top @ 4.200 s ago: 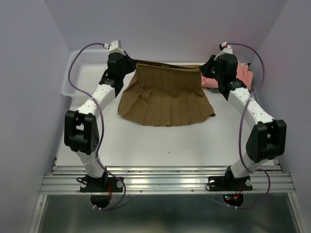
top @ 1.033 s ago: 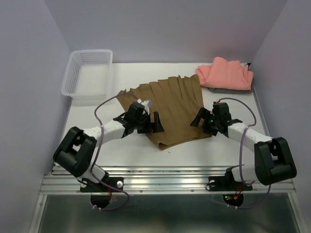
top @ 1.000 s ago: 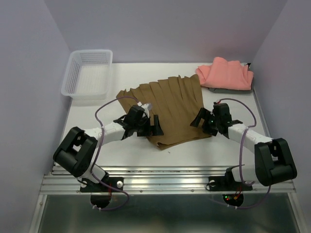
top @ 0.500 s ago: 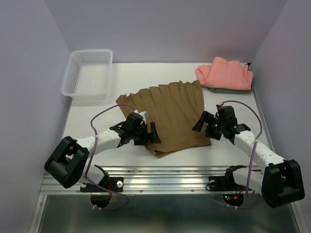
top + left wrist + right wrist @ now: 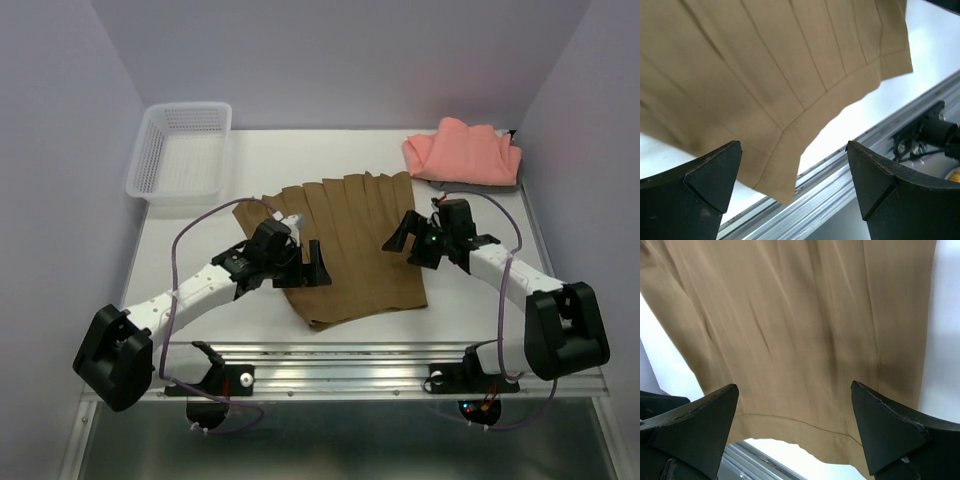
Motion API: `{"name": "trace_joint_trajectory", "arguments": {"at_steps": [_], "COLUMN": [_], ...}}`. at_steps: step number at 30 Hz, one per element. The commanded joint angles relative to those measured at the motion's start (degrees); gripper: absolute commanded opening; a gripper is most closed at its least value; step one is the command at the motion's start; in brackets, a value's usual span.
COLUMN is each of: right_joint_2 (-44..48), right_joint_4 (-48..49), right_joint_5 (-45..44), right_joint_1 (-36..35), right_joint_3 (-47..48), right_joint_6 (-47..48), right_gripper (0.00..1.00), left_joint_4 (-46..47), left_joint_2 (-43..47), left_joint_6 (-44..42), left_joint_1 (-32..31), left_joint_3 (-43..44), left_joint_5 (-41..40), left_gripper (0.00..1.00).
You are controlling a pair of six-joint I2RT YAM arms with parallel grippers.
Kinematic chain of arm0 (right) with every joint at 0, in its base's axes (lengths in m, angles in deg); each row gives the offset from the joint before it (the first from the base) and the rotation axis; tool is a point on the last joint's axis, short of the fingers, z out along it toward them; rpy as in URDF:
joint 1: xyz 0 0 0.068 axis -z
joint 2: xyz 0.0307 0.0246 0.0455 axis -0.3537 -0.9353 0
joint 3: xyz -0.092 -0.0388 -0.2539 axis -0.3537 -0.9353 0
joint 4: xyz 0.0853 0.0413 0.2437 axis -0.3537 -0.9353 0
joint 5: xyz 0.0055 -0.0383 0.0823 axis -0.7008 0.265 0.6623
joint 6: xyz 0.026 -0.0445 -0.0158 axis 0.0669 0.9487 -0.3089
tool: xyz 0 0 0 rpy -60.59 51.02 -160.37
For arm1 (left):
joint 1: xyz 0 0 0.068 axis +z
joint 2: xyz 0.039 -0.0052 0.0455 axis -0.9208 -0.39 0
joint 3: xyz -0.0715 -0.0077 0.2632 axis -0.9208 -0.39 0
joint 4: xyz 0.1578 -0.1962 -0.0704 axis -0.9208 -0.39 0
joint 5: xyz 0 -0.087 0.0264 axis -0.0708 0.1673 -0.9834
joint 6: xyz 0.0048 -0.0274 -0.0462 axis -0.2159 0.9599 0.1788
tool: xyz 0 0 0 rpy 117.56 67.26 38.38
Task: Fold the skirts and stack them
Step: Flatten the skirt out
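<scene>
The olive-brown pleated skirt (image 5: pixel 360 245) lies spread in the middle of the table, its hem near the front edge. My left gripper (image 5: pixel 305 270) hovers open over its left hem corner; in the left wrist view the brown skirt (image 5: pixel 765 75) fills the top, and nothing sits between the open left gripper (image 5: pixel 795 165) fingers. My right gripper (image 5: pixel 408 240) is open above the skirt's right side; the right wrist view shows the open right gripper (image 5: pixel 795 410) over the pleated skirt (image 5: pixel 790 330). The salmon-pink skirt (image 5: pixel 463 150) lies folded on the grey skirt (image 5: pixel 478 185) at back right.
A white mesh basket (image 5: pixel 150 160) stands at the back left corner. The metal rail (image 5: pixel 340 365) runs along the table's front edge, just beyond the skirt's hem, and shows as the rail (image 5: pixel 850 165) in the left wrist view. Walls close in left, right and back.
The brown skirt has turned a little askew and slid toward the front edge. My left arm has stretched out lower and leftward; my right gripper has moved forward and down over the cloth.
</scene>
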Motion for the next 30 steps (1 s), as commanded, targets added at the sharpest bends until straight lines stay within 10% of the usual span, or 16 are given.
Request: {"name": "trace_joint_trajectory", "arguments": {"at_steps": [1,16,30], "right_joint_2": [-0.61,-6.6,9.32], "right_joint_4": [5.01,-0.18,-1.85], "right_joint_5": [4.19,-4.43,0.23], "right_joint_1": [-0.41,-0.41,-4.71], "right_joint_3": [-4.45,-5.87,-0.69], "right_joint_6": [-2.02,1.05,12.3], "right_gripper": [1.0,1.0,1.0], "left_joint_4": [4.54,5.43,-1.96], "left_joint_2": [-3.35,-1.43,8.76], "left_joint_6": [-1.98,6.1,4.7], "left_joint_1": [-2.68,-10.26,-10.52], "left_joint_3": [-1.48,-16.25,-6.77], "left_joint_5": [7.32,12.6,2.84], "left_gripper": [0.98,0.98,0.98]}}
